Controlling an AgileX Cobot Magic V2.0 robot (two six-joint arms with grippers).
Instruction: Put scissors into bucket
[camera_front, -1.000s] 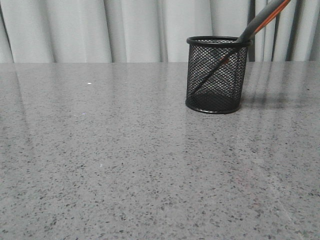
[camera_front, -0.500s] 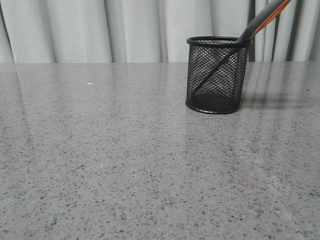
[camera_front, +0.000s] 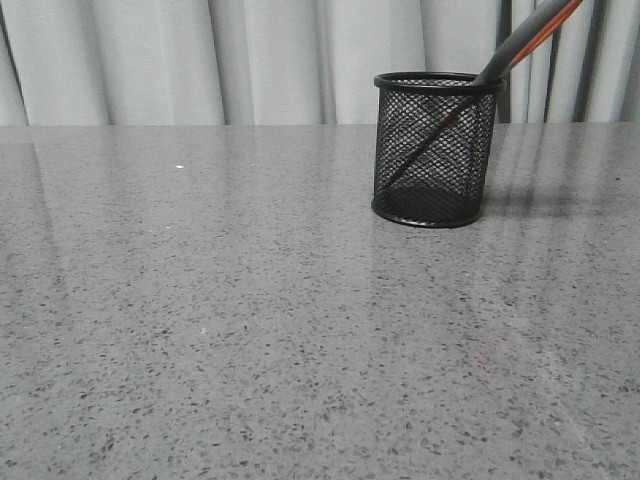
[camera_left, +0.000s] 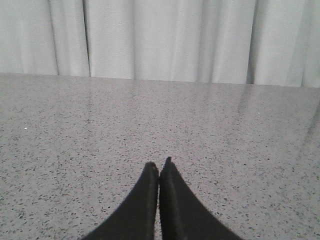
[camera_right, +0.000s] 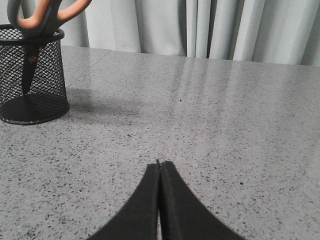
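A small black wire-mesh cylindrical bucket (camera_front: 434, 150) with a solid rim and base ring stands upright on a grey speckled stone-look table (camera_front: 250, 330), right of centre in the front view, close to the table's far edge; pale pleated curtains (camera_front: 250, 60) hang behind. A pair of scissors (camera_front: 520, 40) with dark grey loop handles lined in orange sits inside the bucket, blades down and visible through the mesh, running slantwise from the base up to the rim; the handles lean over the rim and stick out above it. In the right wrist view the same bucket (camera_right: 32, 75) and scissors (camera_right: 45, 15) appear well apart from the right gripper (camera_right: 159, 165), whose two black fingers are pressed together, holding nothing, low over the table. The left gripper (camera_left: 159, 167) likewise has its black fingers closed against each other, holding nothing, above the tabletop.
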